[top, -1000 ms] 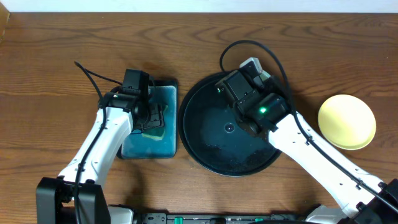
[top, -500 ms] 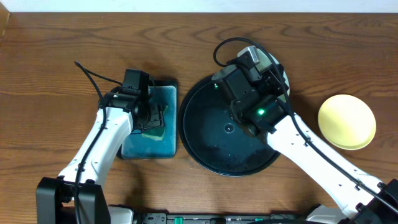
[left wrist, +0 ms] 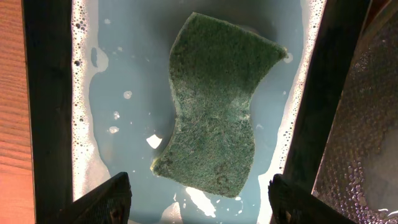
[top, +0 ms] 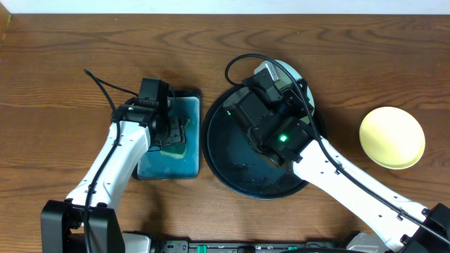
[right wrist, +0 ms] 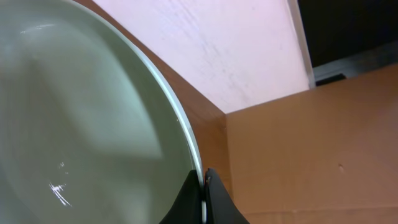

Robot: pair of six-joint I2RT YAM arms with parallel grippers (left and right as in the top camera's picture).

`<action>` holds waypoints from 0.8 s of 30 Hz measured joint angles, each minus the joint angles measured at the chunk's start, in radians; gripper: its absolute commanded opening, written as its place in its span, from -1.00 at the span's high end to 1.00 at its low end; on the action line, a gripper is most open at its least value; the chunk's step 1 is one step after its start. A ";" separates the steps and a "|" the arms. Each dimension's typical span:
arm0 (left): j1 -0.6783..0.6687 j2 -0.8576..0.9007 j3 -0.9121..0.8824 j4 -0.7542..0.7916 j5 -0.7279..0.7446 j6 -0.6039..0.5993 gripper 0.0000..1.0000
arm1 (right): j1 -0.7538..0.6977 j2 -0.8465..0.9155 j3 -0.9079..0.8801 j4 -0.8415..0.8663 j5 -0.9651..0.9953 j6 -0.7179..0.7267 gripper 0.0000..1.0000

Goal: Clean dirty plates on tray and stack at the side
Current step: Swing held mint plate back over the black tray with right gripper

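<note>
My right gripper (right wrist: pixel 204 186) is shut on the rim of a pale mint plate (right wrist: pixel 81 118) and holds it tilted above the far part of the round black tray (top: pixel 223 156). In the overhead view only an edge of this plate (top: pixel 296 73) shows behind the right wrist. A pale yellow plate (top: pixel 391 137) lies on the table to the right of the tray. A second mint plate is not in view. My left gripper (left wrist: pixel 200 200) is open over a green sponge (left wrist: pixel 217 118) that lies in the soapy water.
A rectangular black basin (top: pixel 141 171) with blue-green water stands left of the tray; the left gripper (top: pixel 171 133) hangs over it. The tray's wet floor (top: pixel 246 172) shows no plate lying on it. A cable (top: pixel 98 84) trails behind the left arm.
My right arm has raised and turned the mint plate a little, still above the tray's far right part. The left arm and the sponge have not moved.
</note>
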 measured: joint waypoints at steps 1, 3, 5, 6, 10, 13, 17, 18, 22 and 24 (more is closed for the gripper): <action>0.000 0.000 0.000 0.000 0.000 0.000 -0.43 | 0.002 0.000 0.000 0.000 0.011 0.002 0.98; 0.000 0.000 0.000 0.000 0.000 0.000 -0.43 | 0.003 0.000 0.000 0.000 0.039 0.010 0.98; 0.000 0.000 0.000 0.000 0.000 0.000 -0.44 | 0.012 0.000 0.000 0.000 0.085 0.021 0.98; 0.000 0.000 0.000 0.000 0.000 0.000 -0.43 | 0.019 0.000 0.000 0.000 0.113 0.024 0.98; 0.000 0.000 0.000 0.000 0.000 0.000 -0.44 | 0.039 0.000 0.000 0.000 0.183 0.033 0.98; 0.000 0.000 0.000 0.000 0.000 0.000 -0.44 | 0.051 0.000 0.000 0.000 0.221 0.035 0.98; 0.000 0.000 0.000 0.000 0.000 0.000 -0.43 | 0.068 0.000 0.000 0.000 0.262 0.035 0.98; 0.000 0.000 0.000 0.000 0.000 0.000 -0.43 | 0.071 0.000 0.000 0.000 0.271 0.035 0.98; 0.000 0.000 0.000 0.000 0.000 0.000 -0.43 | 0.081 0.000 0.000 0.000 0.295 0.035 0.98; 0.000 0.000 0.000 0.000 0.000 0.000 -0.43 | 0.081 0.000 0.000 0.000 0.302 0.035 0.98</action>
